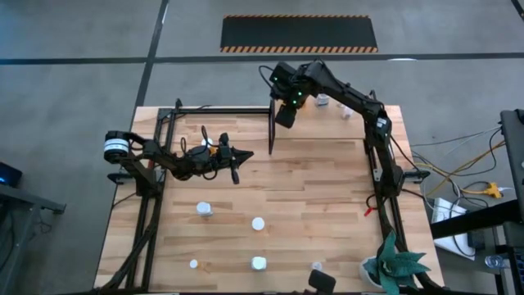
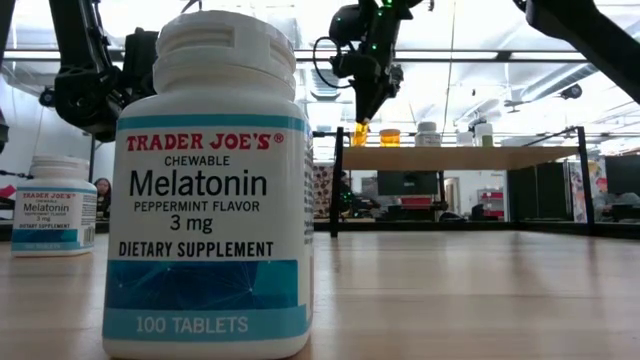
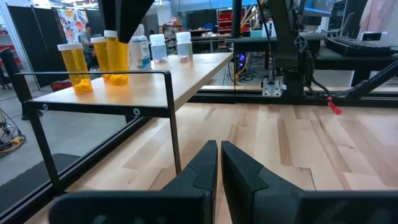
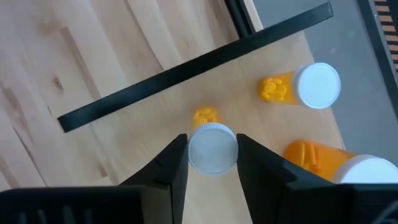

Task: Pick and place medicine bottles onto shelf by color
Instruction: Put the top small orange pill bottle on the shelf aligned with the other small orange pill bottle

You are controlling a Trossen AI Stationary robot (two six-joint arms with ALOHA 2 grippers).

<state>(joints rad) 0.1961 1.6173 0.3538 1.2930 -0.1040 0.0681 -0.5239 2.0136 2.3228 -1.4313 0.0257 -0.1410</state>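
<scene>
**Orange bottle between open fingers over the shelf**

The plank table (image 1: 319, 205) fills the space between the two arm stands. At its far edge stands the shelf (image 3: 186, 71), a light board on thin black posts. The right gripper (image 4: 212, 163) hangs over the shelf's left end, its fingers open around the white cap of an orange bottle (image 4: 211, 146) whose base sits at the board. Two more orange bottles (image 4: 301, 87) stand just beside it, and white-bodied bottles (image 3: 158, 46) stand farther along the board. The left gripper (image 3: 219, 163) hovers low over the table in front of the shelf, fingers pressed together with nothing between them. Loose white melatonin bottles (image 1: 204, 210) stand scattered on the near half of the table.
</scene>
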